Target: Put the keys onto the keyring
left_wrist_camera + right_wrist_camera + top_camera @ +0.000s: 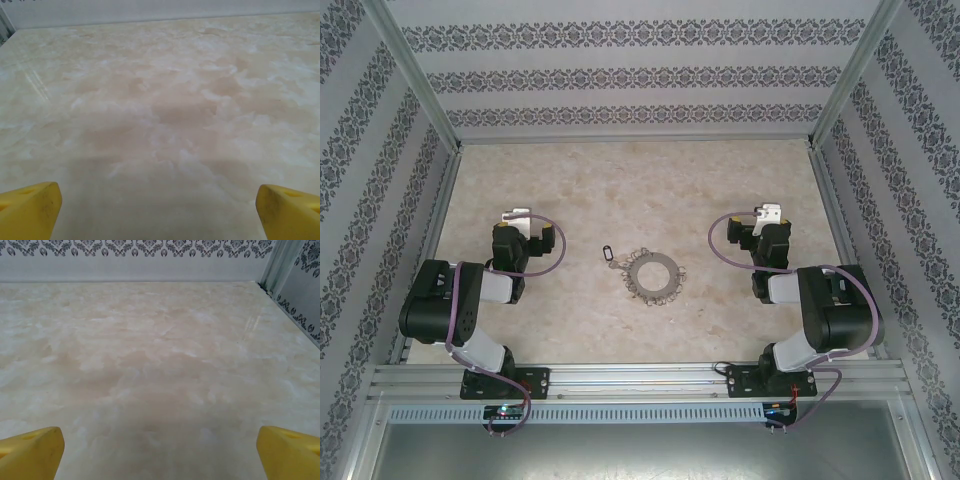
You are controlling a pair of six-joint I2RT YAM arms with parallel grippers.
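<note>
The yellow fingertips [30,207] of the left gripper [527,232] stand at the two lower corners of its wrist view, spread wide with nothing but bare marbled table [620,170] between them. The right gripper [770,235] is the same: its yellow fingertips [290,452] are far apart and hold nothing, and they look out over the bare tabletop toward the patterned back wall [140,247].

From above, both grippers point toward the far side of the table, each low over the surface (whether they touch it I cannot tell). Behind each wrist the arm folds back on itself. The left arm [445,305] bends at a dark elbow near the left rail, the right arm [835,310] bends near the right rail, and each runs down to its base on the near edge. A purple cable loops beside each wrist.

The keyring [653,276], a flat grey ring with tiny silvery loops round its edge, lies on the table between the two arms, well apart from both grippers. The keys [607,254], a tiny dark oval loop, lie just beside the ring at its upper left, toward the left gripper's side.
</note>
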